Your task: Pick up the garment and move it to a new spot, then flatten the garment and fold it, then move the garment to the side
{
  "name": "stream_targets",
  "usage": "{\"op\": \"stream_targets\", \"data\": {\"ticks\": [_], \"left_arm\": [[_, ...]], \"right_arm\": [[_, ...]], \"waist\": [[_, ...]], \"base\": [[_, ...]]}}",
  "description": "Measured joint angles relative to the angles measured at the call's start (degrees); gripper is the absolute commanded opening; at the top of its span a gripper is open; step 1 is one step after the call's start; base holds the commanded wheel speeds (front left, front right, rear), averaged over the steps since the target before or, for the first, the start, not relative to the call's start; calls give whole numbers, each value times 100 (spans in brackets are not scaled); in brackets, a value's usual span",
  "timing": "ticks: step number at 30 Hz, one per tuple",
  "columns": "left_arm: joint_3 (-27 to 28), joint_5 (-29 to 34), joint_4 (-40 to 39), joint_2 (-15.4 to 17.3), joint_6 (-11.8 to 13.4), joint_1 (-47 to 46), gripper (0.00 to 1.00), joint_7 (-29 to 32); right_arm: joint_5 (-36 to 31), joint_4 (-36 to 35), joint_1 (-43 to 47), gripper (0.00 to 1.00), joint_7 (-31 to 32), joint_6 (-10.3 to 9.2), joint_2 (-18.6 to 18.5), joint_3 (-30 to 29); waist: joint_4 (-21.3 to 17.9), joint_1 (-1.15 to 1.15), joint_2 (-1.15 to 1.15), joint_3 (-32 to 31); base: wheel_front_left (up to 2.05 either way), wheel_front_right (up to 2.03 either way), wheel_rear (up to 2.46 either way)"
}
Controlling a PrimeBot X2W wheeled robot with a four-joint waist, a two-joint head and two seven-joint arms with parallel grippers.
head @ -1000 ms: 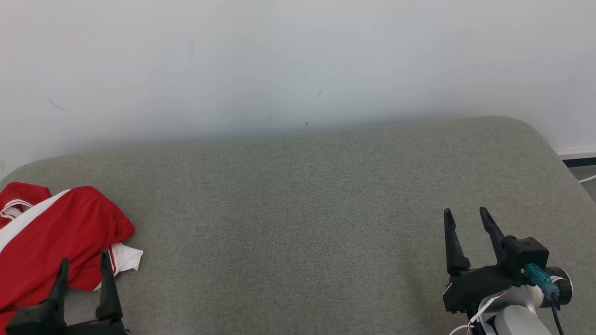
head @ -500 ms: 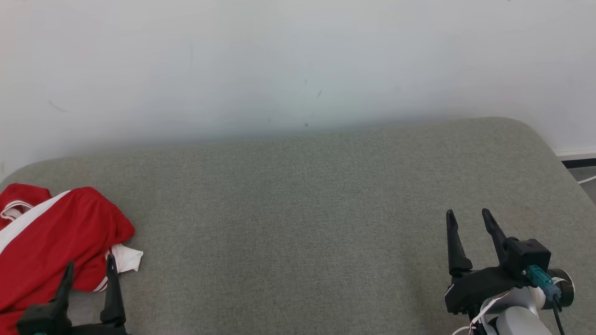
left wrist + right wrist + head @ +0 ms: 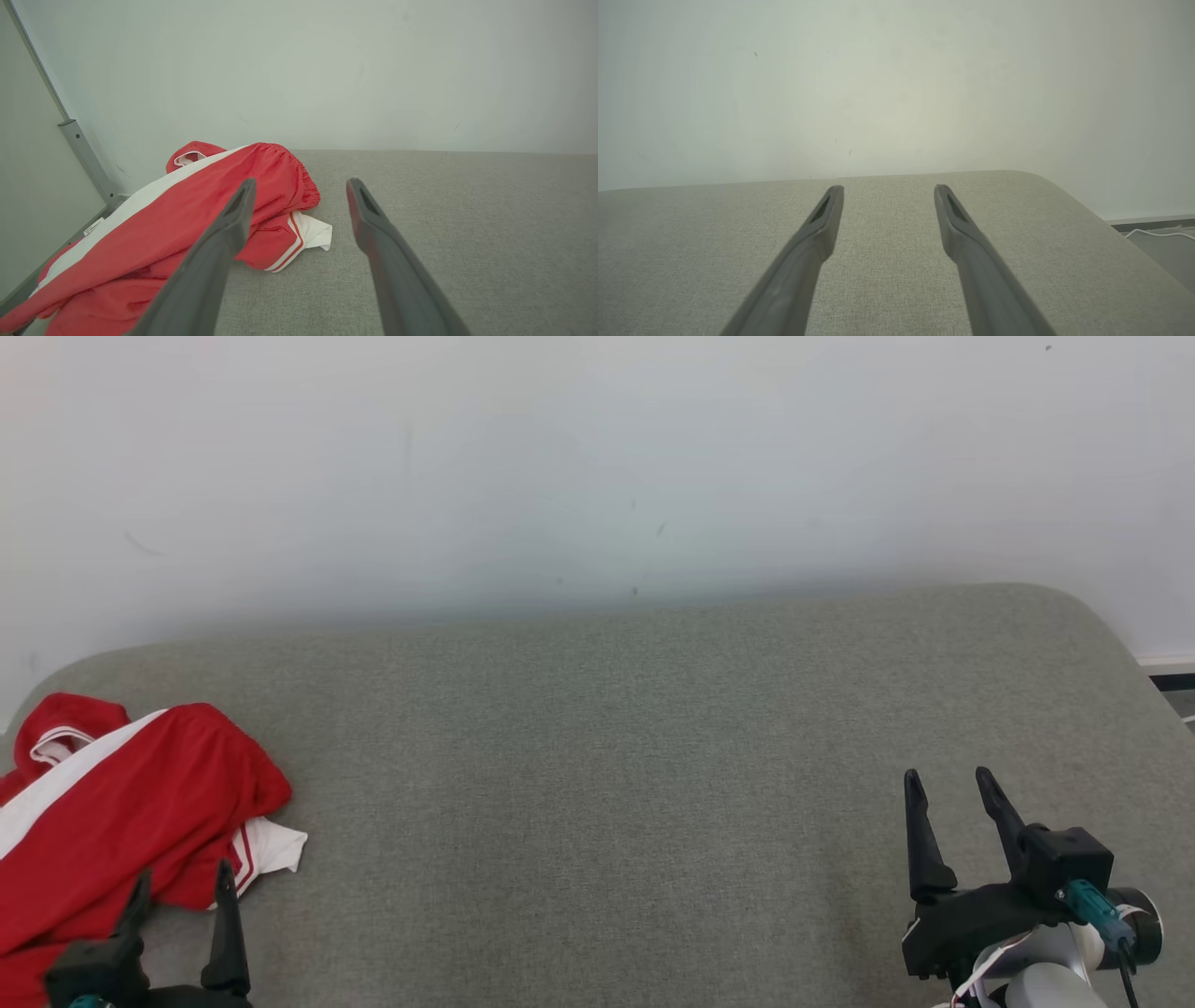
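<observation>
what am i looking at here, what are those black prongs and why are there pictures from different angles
This is a two-armed robot working at a grey padded surface that stands against a pale wall. The wide picture comes from a camera on its head, looking forward and down. The black prongs are the fingers of its grasping parts: the left end effector at the lower left and the right end effector at the lower right. The other two pictures come from a camera on each wrist, looking along that arm's own two fingers. One thing lies on the surface: a crumpled red and white garment, at the robot's far left. The left fingers point towards it, but both end effectors are open and hold nothing. The right one hangs over bare fabric.
</observation>
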Motion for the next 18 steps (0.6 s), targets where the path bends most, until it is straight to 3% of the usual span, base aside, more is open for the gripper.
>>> {"op": "stream_targets", "data": {"ticks": [11,18], "left_arm": [[-1,25,-41,32,0,-31,100,221],[36,40,-69,-4,0,-47,100,332]], "right_arm": [[0,16,36,100,5,3,-20,-15],[1,54,31,100,36,22,0,37]], "waist": [[339,0,0,-20],[789,0,0,-23]], "base": [[0,0,0],[0,0,0]]}}
